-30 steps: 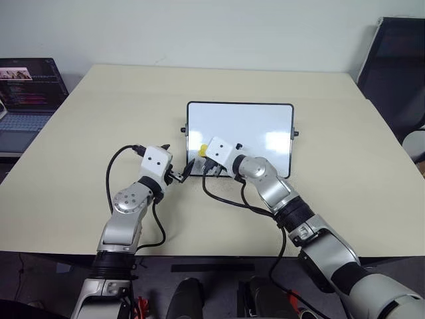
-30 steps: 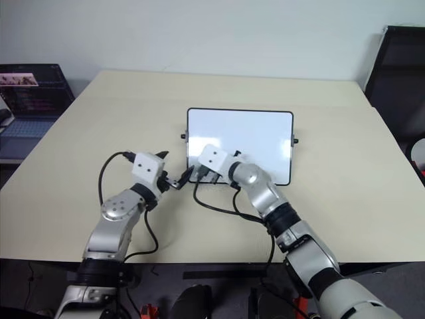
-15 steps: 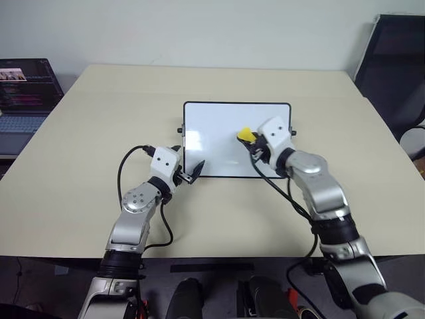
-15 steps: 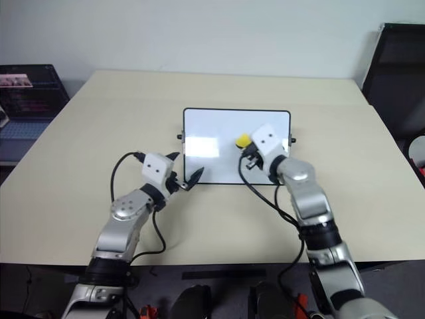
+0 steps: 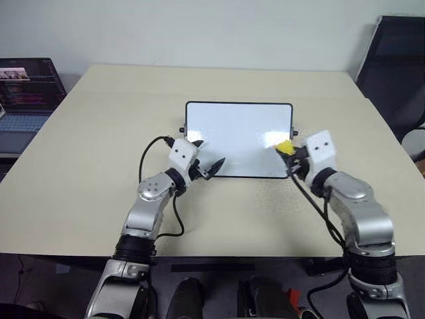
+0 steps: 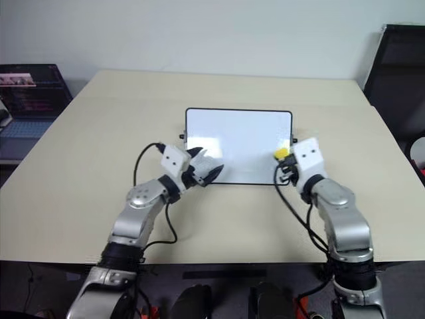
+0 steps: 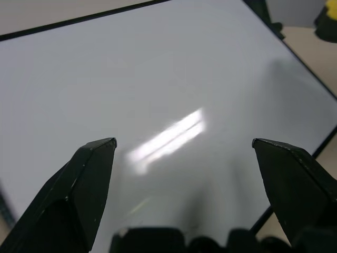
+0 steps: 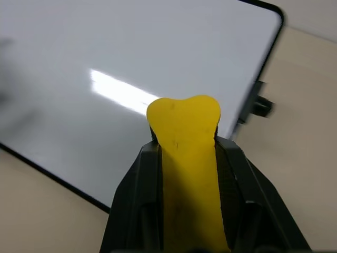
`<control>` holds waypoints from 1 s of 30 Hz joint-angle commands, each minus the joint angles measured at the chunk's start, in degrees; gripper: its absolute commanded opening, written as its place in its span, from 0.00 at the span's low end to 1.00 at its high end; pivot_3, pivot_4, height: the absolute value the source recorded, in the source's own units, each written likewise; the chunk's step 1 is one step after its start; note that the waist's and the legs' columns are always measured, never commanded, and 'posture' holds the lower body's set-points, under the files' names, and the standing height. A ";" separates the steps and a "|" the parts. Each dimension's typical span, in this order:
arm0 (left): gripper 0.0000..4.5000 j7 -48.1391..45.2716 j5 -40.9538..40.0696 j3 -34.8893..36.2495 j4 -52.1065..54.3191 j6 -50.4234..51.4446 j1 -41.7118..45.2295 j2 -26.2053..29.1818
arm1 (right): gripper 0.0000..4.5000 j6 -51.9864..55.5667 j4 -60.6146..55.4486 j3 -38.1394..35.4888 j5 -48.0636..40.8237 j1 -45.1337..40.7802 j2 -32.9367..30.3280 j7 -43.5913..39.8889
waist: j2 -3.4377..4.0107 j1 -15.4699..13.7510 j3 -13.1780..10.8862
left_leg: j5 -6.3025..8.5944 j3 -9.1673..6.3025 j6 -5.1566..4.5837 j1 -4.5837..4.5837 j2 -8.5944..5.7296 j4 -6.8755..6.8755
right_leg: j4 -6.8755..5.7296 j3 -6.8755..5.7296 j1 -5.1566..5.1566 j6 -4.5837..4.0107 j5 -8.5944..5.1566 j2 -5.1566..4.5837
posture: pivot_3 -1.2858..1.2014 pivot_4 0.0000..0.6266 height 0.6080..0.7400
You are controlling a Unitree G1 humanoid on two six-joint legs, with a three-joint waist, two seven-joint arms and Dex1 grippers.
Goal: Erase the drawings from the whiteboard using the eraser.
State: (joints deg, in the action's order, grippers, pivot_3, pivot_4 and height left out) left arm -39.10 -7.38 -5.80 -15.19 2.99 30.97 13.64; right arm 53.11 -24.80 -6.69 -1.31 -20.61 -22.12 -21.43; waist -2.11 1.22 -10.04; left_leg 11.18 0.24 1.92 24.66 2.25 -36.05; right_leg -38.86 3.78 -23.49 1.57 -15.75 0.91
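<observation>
Whiteboard stands tilted on the beige table, centre of it, long axis running left-right across the robot's front, short sides with small black knobs at left and right edges. Its surface reads clean white with glare patches; no ink marks can be made out. Eraser is the yellow block pinched in the right gripper, sitting at the board's right edge near the lower right corner; in the right wrist view the eraser stands lengthwise between the two black fingers, its long axis along the fingers, rounded yellow end poking past the tips toward the board. Cannot tell if it touches the board surface. Right arm comes in from the right side, forearm angled up and inward, gripper tipped slightly down, clenched on the eraser. Left gripper hangs over the board's lower left part, pointing roughly level and toward the right, fingers spread apart with nothing between them, as the left wrist view shows over bare white board. Left forearm bent in from the lower left. Laptop with lit screen sits off at far left.
</observation>
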 commanded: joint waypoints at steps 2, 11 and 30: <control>1.00 -11.14 -3.68 -4.16 -4.19 -1.39 5.78 -3.11 | 0.21 4.16 -1.31 -7.21 -0.76 0.49 -2.83 2.22 | 0.00 -0.04 0.00 | 0.00 0.02 0.00 0.02 -0.05 -0.01 | 0.02 0.04 0.00 0.05 -0.01 -0.03 | 0.52 0.24 1.00; 1.00 -23.71 -2.56 -9.58 -13.85 -4.23 11.20 -6.89 | 0.21 11.36 1.15 -8.30 -1.71 3.84 -7.88 1.52 | 0.04 1.24 -0.02 | 0.00 -0.02 -0.02 -0.09 0.01 0.04 | -0.07 0.07 0.02 0.04 -0.05 0.09 | 0.52 0.24 1.00; 1.00 -24.57 -1.00 -8.66 -17.18 -8.12 10.83 -5.27 | 0.21 5.10 18.08 -8.39 -5.36 -3.21 -8.42 2.21 | 0.05 1.41 -0.02 | 0.00 0.03 -0.02 -0.09 -0.01 0.04 | -0.06 0.14 0.02 0.06 -0.04 0.08 | 0.52 0.24 1.00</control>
State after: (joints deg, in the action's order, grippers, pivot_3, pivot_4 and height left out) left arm -63.63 -7.93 -15.38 -34.50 -4.21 41.61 8.63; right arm 59.50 -6.75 -13.91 -5.91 -23.08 -30.35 -19.68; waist -2.06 2.62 -10.06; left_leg 11.18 0.27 1.90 24.59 2.24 -36.01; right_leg -38.91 3.92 -23.47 1.63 -15.79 0.98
